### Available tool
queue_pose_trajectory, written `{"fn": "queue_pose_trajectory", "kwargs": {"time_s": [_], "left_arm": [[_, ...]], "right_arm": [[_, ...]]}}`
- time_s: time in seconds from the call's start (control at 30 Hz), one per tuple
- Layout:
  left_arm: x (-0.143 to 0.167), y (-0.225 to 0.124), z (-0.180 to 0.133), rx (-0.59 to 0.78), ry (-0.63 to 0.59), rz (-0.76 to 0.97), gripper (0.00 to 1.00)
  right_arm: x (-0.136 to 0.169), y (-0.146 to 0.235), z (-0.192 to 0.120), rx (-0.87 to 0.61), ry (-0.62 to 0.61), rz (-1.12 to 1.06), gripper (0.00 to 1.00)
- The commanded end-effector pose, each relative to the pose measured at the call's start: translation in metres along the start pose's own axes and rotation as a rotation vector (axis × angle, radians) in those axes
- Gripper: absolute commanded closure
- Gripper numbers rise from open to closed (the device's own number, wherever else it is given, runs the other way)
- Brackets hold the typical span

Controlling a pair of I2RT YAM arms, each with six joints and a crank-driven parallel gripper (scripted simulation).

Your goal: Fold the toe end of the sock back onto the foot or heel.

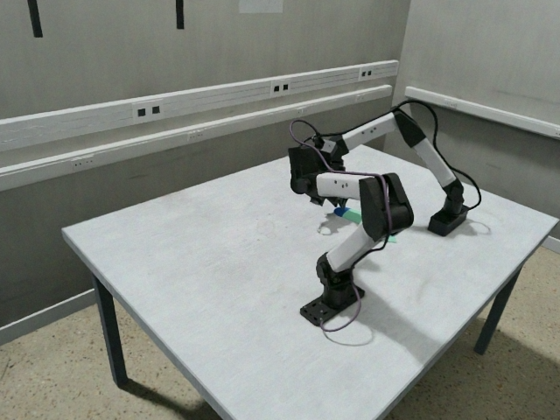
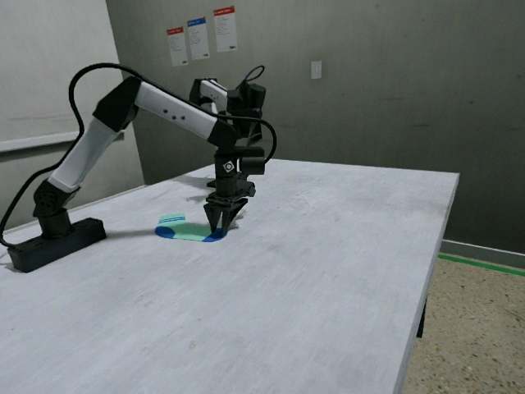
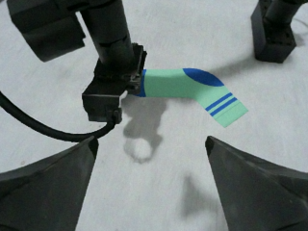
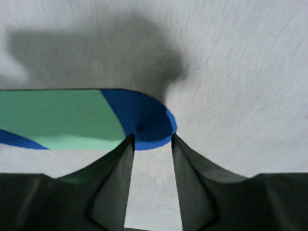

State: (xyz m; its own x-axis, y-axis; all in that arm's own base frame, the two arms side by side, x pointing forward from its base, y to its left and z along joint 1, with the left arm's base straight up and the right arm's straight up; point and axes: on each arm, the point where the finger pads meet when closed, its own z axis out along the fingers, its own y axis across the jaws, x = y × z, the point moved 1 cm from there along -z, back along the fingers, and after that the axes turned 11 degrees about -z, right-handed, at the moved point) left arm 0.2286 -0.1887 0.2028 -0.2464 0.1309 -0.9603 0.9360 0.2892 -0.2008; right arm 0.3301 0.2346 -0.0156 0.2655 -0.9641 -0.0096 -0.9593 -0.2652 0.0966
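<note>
Table (image 1: 203, 271) (image 2: 254, 296) (image 3: 168, 192) (image 4: 241, 72): pale top, largest item in view; carries both arms and the sock.

Right arm (image 1: 434, 157) (image 2: 182, 114) (image 3: 113, 38): extended from its base out over the toe end of the sock, wrist pointing down.

Left arm (image 1: 343, 185) (image 2: 214, 91): bent, its wrist raised above the table.

Left gripper (image 2: 254, 137) (image 3: 151, 141): jaws fully apart, nothing held. In its wrist view the two fingers frame bare tabletop, with the sock lying beyond the gap.

Right gripper (image 1: 339, 206) (image 2: 219, 231) (image 3: 130, 90) (image 4: 153, 137): jaws partly open, roughly a third of their range; nothing gripped. Fingertips are down at the toe. In its wrist view one tip overlaps the toe near the green boundary and the other appears at the rounded end. Contact with the fabric: cannot tell.

Sock (image 1: 352, 215) (image 2: 190, 232) (image 3: 168, 83) (image 4: 63, 117): green with blue parts, laid out on the table, foot extended. Toe not folded back over foot or heel.

Toe (image 1: 341, 211) (image 2: 212, 237) (image 4: 144, 120): blue, rounded, beneath the right gripper; a narrow brighter rim shows along its outer end.

Heel (image 2: 164, 231) (image 3: 204, 76) (image 4: 19, 141): blue patch at the bend, uncovered.

Stripes (image 2: 172, 219) (image 3: 221, 104): two thin blue bands across the cuff end; smallest detail noted.
</note>
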Motion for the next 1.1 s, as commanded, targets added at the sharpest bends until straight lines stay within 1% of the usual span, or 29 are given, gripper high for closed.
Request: {"fn": "queue_pose_trajectory", "kwargs": {"time_s": [0.0, 0.1, 0.17, 0.4, 0.77, 0.8, 0.83, 0.93, 0.97, 1.03, 1.07], "left_arm": [[-0.015, -0.004, -0.002, 0.012, -0.021, 0.049, 0.0], [-0.015, -0.004, -0.002, 0.012, -0.021, 0.049, 0.0], [-0.015, -0.004, -0.002, 0.012, -0.021, 0.049, 0.0], [-0.015, -0.004, -0.002, 0.012, -0.021, 0.049, 0.0], [-0.015, -0.004, -0.002, 0.012, -0.021, 0.049, 0.0], [-0.015, -0.004, -0.002, 0.012, -0.021, 0.049, 0.0], [-0.015, -0.004, -0.002, 0.012, -0.021, 0.049, 0.0], [-0.015, -0.004, -0.002, 0.012, -0.021, 0.049, 0.0], [-0.015, -0.004, -0.002, 0.012, -0.021, 0.049, 0.0], [-0.015, -0.004, -0.002, 0.012, -0.021, 0.049, 0.0], [-0.015, -0.004, -0.002, 0.012, -0.021, 0.049, 0.0]], "right_arm": [[-0.002, -0.011, -0.003, -0.001, -0.015, -0.007, 0.66], [-0.002, -0.018, 0.002, 0.016, -0.019, -0.003, 0.66], [0.001, -0.012, 0.011, -0.016, -0.005, 0.002, 0.66], [0.0, -0.01, 0.027, -0.018, -0.003, 0.002, 0.66], [0.002, -0.013, 0.025, -0.019, -0.004, 0.001, 0.66], [0.002, -0.013, 0.025, -0.019, -0.004, 0.001, 0.75], [0.001, -0.012, 0.025, -0.021, -0.008, 0.004, 0.76], [0.003, -0.009, 0.028, -0.032, -0.002, 0.004, 0.85], [0.003, -0.01, 0.022, -0.017, -0.001, 0.003, 0.88], [0.003, -0.01, 0.022, -0.017, -0.001, 0.003, 0.88], [0.002, -0.012, 0.016, -0.003, -0.005, 0.001, 0.91]]}}
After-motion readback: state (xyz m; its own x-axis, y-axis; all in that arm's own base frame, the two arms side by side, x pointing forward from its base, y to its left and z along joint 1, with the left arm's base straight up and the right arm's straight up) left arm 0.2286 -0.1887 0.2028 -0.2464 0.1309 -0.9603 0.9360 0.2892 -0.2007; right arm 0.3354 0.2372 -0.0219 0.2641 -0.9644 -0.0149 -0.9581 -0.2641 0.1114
